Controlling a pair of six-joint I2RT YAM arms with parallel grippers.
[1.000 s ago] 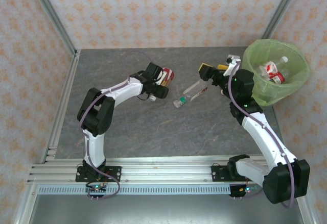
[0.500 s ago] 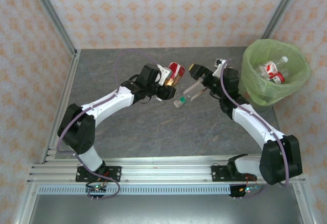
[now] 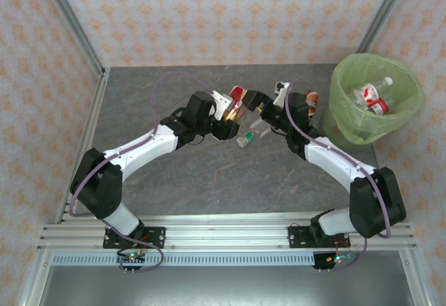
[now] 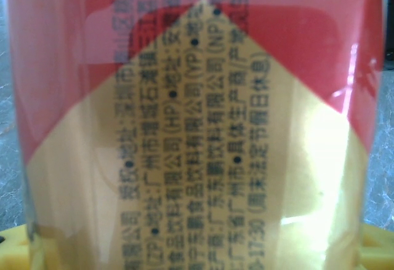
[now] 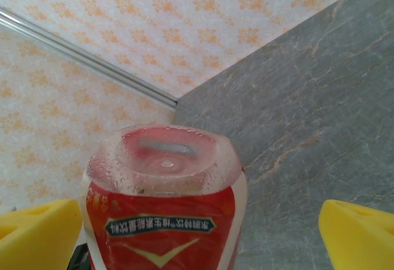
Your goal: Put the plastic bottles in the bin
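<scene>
— Grey marbled surface (image 3: 209, 180), patterned walls. What is held?
— One red-labelled bottle (image 3: 239, 97), gripped aloft by the left pincer (image 3: 230, 109), base towards the right pincer (image 3: 256, 104). That one's yellow fingers (image 5: 37, 233) stand wide either side, not touching. Judged a handover: the bin (image 3: 345, 114) sits far right, on the right arm's side.
— Writing?
— Red and gold label, dense Chinese print, figures 1730 legible; brand not made out.
— Remainder?
— In the bin lie two bottles (image 3: 373, 98); a green-capped bottle (image 3: 244, 139) lies on the surface below the pincers.
</scene>
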